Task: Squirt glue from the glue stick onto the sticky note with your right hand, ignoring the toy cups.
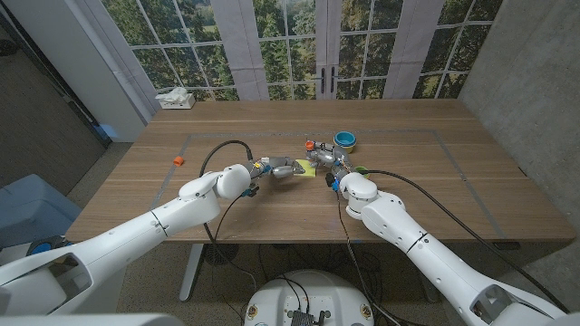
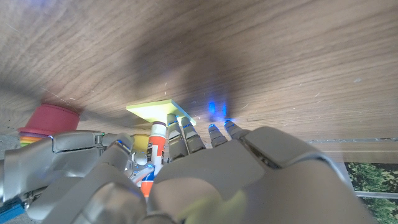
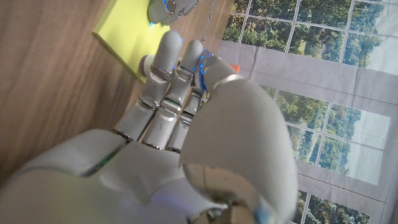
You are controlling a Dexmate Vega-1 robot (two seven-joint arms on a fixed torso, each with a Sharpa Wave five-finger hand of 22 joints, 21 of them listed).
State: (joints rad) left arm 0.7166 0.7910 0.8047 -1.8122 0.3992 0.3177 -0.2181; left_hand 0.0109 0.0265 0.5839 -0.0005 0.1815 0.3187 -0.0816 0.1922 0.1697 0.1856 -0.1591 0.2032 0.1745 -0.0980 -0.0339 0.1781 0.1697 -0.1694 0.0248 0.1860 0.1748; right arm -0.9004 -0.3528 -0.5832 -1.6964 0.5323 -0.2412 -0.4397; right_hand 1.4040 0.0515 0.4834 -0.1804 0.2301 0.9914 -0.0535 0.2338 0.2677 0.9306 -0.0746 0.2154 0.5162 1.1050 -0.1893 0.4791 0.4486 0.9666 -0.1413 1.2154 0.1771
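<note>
A yellow sticky note (image 1: 306,167) lies at the table's middle, between my two hands. My right hand (image 1: 338,170) grips the white and orange glue stick (image 2: 157,144), whose tip points at the sticky note (image 2: 160,110) and stands close to its edge. In the right wrist view my fingers (image 3: 168,74) wrap around the glue stick (image 3: 148,64) just beside the sticky note (image 3: 127,31). My left hand (image 1: 279,168) reaches to the note from the other side, fingers stretched out, and one fingertip (image 3: 171,7) touches the note's edge.
A blue toy cup (image 1: 345,139) stands just behind the hands. A stack of pink and coloured cups (image 2: 53,118) is close to the note. A small orange object (image 1: 178,160) lies at left, a tissue box (image 1: 176,99) at the far left corner.
</note>
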